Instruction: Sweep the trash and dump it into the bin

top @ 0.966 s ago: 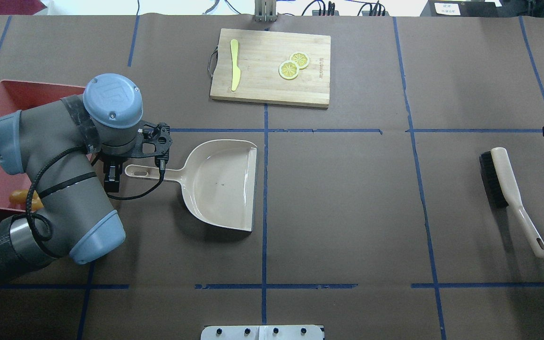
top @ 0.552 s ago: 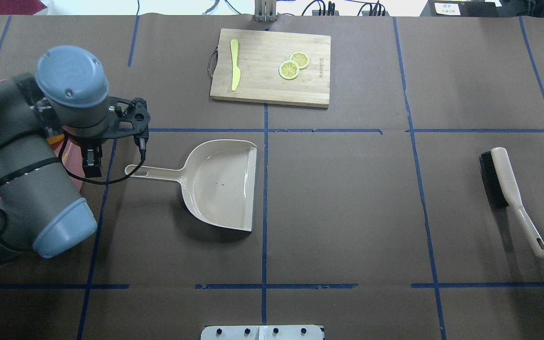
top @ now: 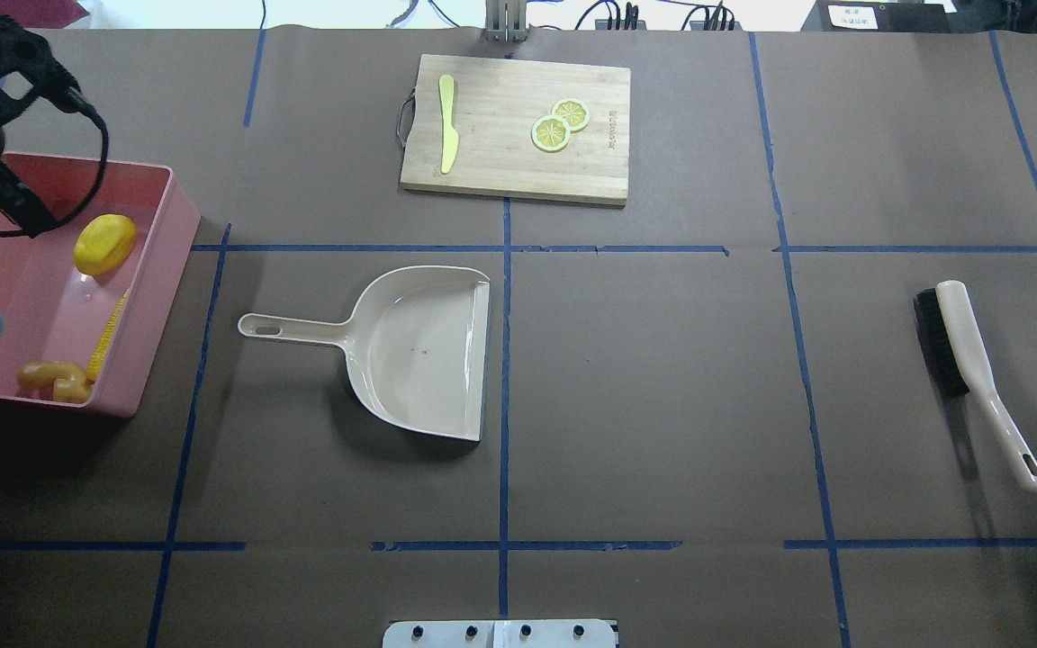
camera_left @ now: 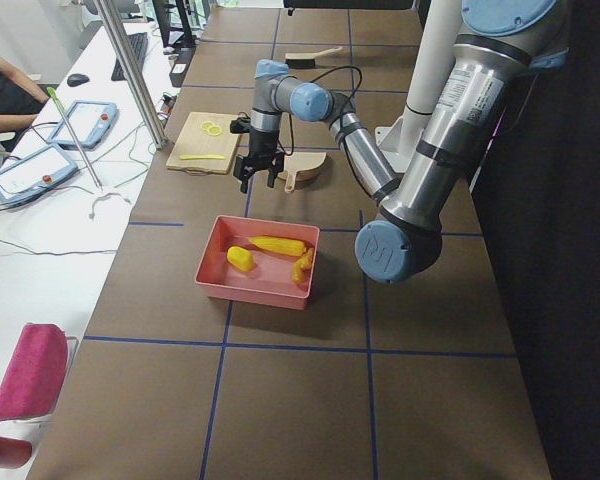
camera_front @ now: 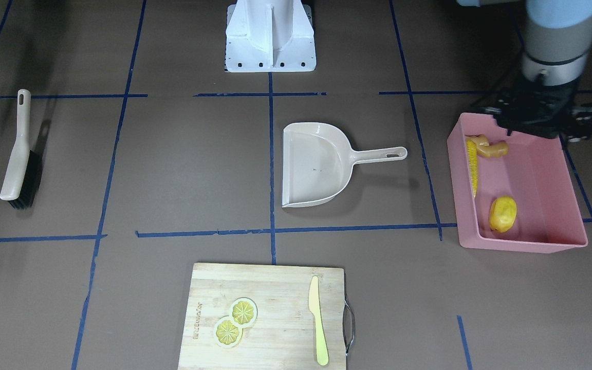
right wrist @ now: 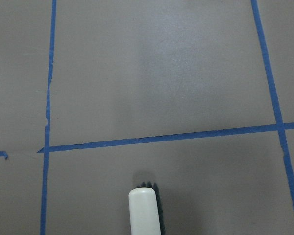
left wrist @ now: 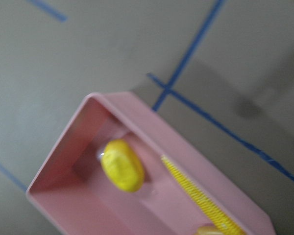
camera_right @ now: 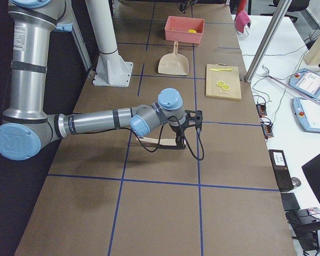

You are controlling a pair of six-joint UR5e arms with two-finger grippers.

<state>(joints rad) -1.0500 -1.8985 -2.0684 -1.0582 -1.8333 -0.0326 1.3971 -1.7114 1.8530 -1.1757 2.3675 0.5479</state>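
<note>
Inside the pink rectangular plastic bin lies the yellow toy-food trash; left gripper, spread empty above it, should rise clear; right gripper open and empty above the table.

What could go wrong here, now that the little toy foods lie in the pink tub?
Mainly a bump. The left gripper hangs above the large pink plastic tub. If the arm swung away low, it might clip the rim and shove or tip the tub. The long yellow corn cob lies right along one sloping wall, so a hard jolt could perhaps send it out onto the table.
</note>
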